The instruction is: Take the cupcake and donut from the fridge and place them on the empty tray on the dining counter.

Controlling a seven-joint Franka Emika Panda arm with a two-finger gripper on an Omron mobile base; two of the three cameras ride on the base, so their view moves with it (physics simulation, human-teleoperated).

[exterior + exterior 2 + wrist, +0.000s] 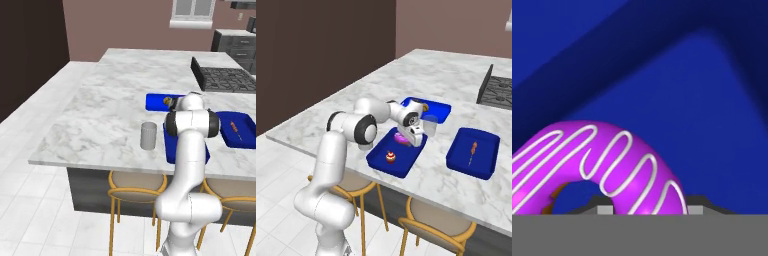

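Three blue trays sit on the dining counter; the nearest of them, the tray, lies close to the counter's near edge, and the cupcake stands upright on its floor toward the near end; the donut with its purple icing rests at the far end of that same tray, right under the gripper; the gripper points down over the donut, and in the hand view the donut lies just in front of the finger tips, white stripes across its icing, the tray floor blue behind it; the finger tips show along the bottom edge of that view, below the donut, not closed on it, so the gripper is not holding the donut.

To the right, well apart, a second blue tray holds a small orange-brown stick-like item; a third blue tray lies farther back, bearing a small brown round piece; a grey cup stands on the marble just left of the near tray in the left base view; a black cooktop sits at the far right of the counter; yellow-framed stools stand tucked below the near edge.
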